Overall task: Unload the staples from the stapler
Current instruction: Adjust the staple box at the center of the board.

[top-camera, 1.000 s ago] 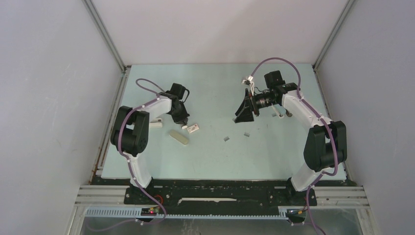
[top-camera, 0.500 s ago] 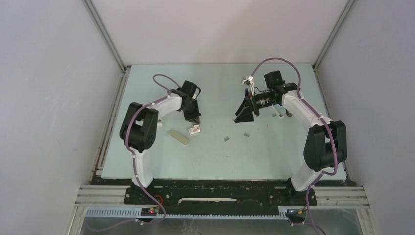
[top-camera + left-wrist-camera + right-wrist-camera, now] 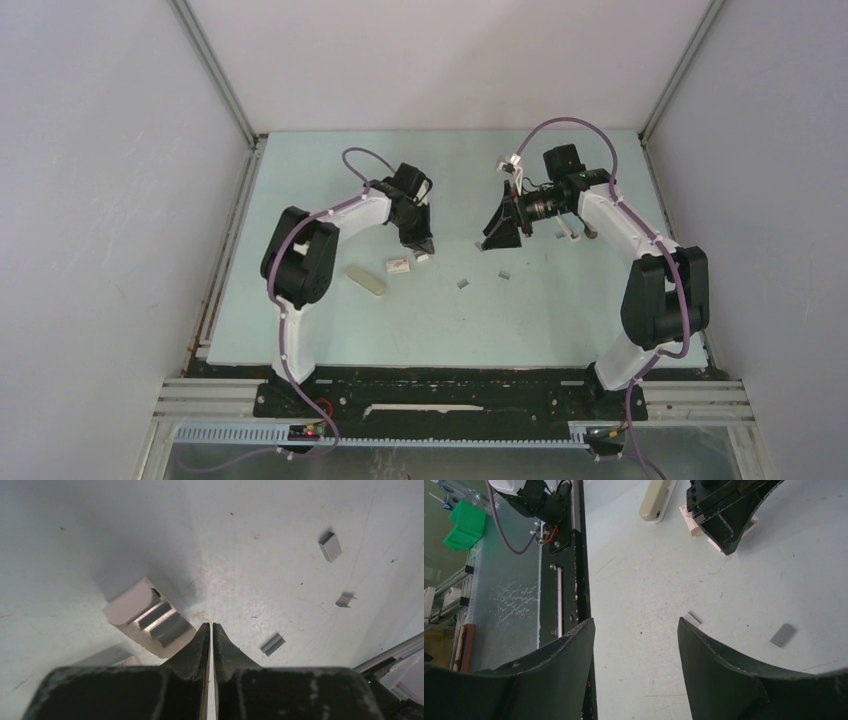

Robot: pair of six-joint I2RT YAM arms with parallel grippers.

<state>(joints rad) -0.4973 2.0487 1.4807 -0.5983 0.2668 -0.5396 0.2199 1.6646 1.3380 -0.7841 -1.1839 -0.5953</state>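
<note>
- The stapler [image 3: 365, 280] lies flat on the counter [image 3: 560, 320], left of centre. Its long axis slants from far-left to near-right; we cannot tell which end is the nose.
- The left end effector [image 3: 210, 626] is clenched on nothing, just beside an open staple box [image 3: 147, 617].
- Loose staples [image 3: 463, 284] lie mid-counter, so we judge the unloading partly or wholly done.
- The right end effector [image 3: 636, 630] hangs released and empty.

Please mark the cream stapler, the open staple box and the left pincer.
cream stapler [image 3: 365, 280]: top external view, middle of its body.
open staple box [image 3: 131, 603]: left wrist view, on its pale flap.
left pincer [image 3: 210, 627]: left wrist view, between its shut fingertips.
</note>
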